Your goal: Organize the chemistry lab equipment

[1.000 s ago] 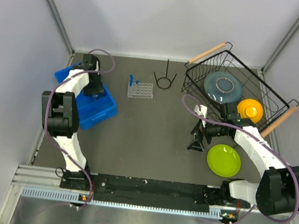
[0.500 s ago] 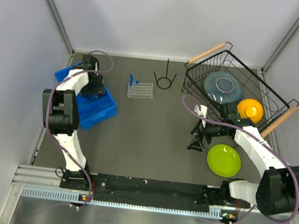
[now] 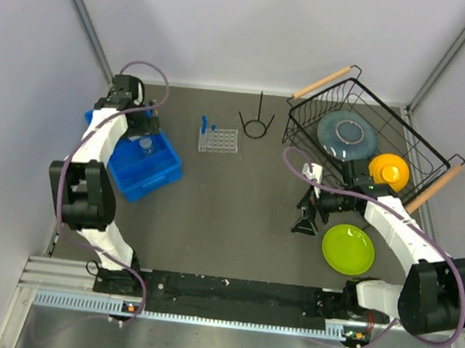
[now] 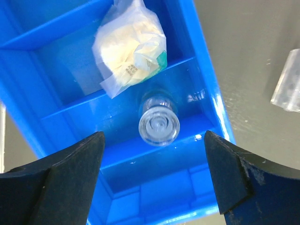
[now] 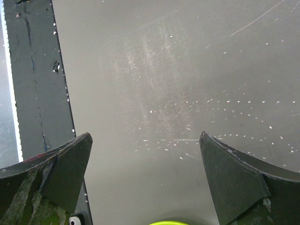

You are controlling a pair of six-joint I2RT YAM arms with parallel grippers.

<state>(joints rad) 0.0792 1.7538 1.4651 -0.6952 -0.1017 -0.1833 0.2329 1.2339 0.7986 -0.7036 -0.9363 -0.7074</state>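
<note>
From above: shows the left gripper spread and empty over the blue plastic divided bin at 10 o'clock on the dark table, with the small clear cup inside that bin. Places the clear square grid rack, holding finger-long clear tubes with blue caps, and the black wire ring stand near 12 o'clock, well apart from the bin. Could topple those tubes on a low swing toward the rack. From the left wrist: looks down between wide fingers onto the cup, just beside the clear cream-filled bag in the next compartment. Risks catching the divider or the bag if lowered off-centre, and squeezing the slick cup out sideways. From the right wrist: finds the right gripper parted and empty over bare table, with a sliver of lime green plate at 6 o'clock. Might nudge that plate on a straight descent.
</note>
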